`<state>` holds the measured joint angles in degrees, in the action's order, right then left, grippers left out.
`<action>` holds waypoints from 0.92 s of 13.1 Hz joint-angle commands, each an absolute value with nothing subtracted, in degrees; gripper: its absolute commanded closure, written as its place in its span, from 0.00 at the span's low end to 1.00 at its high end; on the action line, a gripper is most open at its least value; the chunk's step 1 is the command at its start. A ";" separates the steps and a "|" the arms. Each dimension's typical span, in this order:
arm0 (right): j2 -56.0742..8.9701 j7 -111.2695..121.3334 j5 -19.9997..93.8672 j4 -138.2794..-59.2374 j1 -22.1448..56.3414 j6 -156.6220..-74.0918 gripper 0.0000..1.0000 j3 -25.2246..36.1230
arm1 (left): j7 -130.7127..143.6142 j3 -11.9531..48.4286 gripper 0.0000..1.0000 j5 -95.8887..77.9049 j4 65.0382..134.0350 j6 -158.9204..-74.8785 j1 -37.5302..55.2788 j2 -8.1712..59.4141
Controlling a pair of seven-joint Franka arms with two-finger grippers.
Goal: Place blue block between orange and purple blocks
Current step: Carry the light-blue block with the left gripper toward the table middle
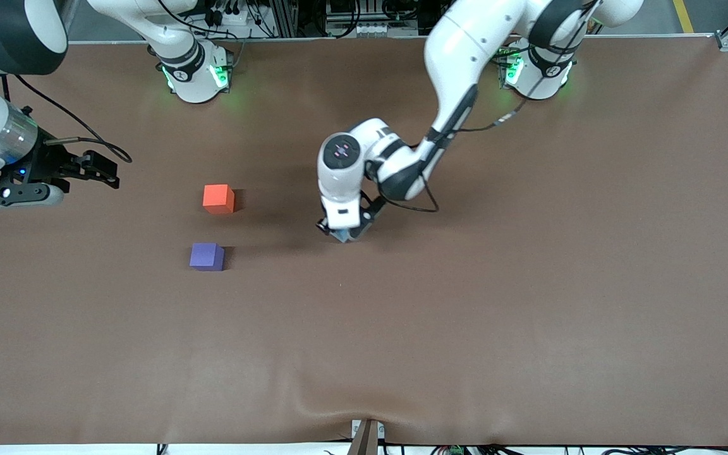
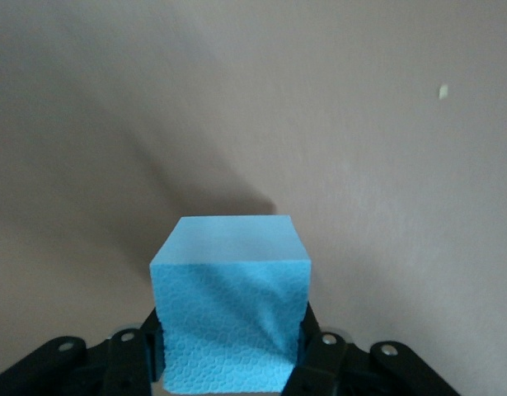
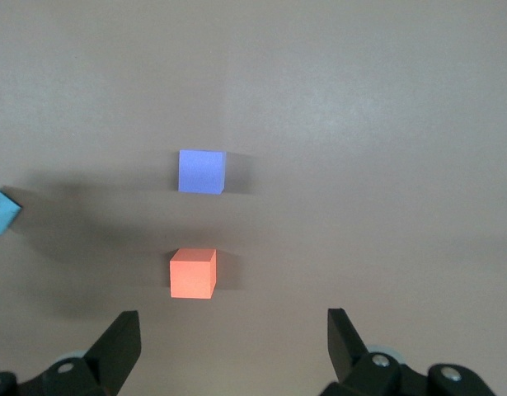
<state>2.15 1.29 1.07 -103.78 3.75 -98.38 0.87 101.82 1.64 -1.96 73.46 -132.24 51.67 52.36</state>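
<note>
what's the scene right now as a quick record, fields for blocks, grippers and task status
blue block: between the left gripper's fingers, near the table's middle, apart from the other two cubes
orange block: on the table toward the right arm's end, farther from the front camera than the purple one
purple block: beside the orange one, a gap between them
left gripper: shut on blue block, low at the table
right gripper: open, holding nothing, waiting above the right arm's end of the table
table: brown
task status: blue block not yet between the pair
</note>
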 commanded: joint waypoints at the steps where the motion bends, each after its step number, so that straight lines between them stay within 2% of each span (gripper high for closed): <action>1: 2.37 0.09 1.41 -105.20 4.74 -99.40 0.00 1.05 | 99.86 0.09 1.00 -2.72 68.56 -135.87 53.69 56.95; 2: 2.37 0.17 1.41 -105.38 4.83 -99.84 0.00 0.97 | 97.06 0.09 0.94 -2.72 68.55 -135.88 53.96 56.95; 3: 2.37 0.09 1.41 -105.99 4.83 -100.63 0.00 0.97 | 95.38 0.52 0.01 -2.81 68.82 -135.88 53.96 56.61; 7: 2.29 -4.99 1.41 -106.00 6.41 -101.16 0.00 0.97 | 94.57 0.27 0.00 -2.38 68.91 -132.47 53.79 53.89; 10: 1.76 -9.83 1.41 -106.00 7.56 -101.25 0.00 -0.08 | 91.42 0.18 0.00 -2.20 68.99 -126.15 51.52 47.57; 12: 1.58 -17.88 1.41 -106.00 8.26 -101.95 0.00 -3.06 | 85.64 0.00 0.00 -2.20 69.43 -120.79 48.62 42.65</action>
<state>1.73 -11.12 1.16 -105.71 7.34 -100.93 -0.95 90.50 0.05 -1.96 67.45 -126.11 51.52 48.56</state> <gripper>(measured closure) 0.000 0.000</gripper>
